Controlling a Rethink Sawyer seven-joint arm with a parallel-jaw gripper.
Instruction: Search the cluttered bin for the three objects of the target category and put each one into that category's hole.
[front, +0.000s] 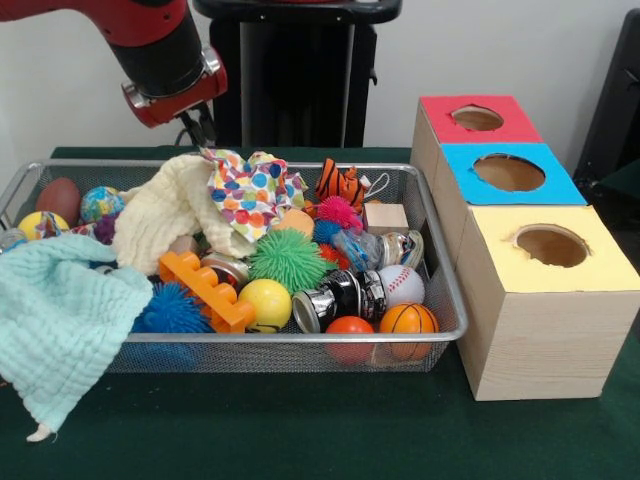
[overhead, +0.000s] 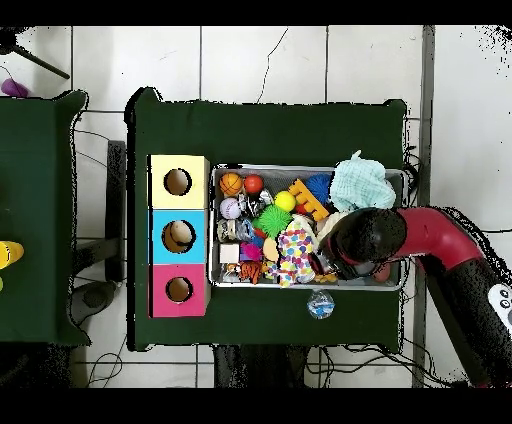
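Silver-mesh cluttered bin (front: 440, 330): tool (front: 201, 128) at 11 o'clock over cream cloth (front: 170, 205); opening cannot be determined. Risk: descending snags cloth, dragging clutter out.

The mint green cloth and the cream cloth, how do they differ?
The mint green cloth hangs over the cluttered bin's rim onto the table, while the cream cloth lies wholly inside. The mint one sits at the bin's end; the cream one is heaped on toys nearer the middle. Both are soft, crinkled fabric.
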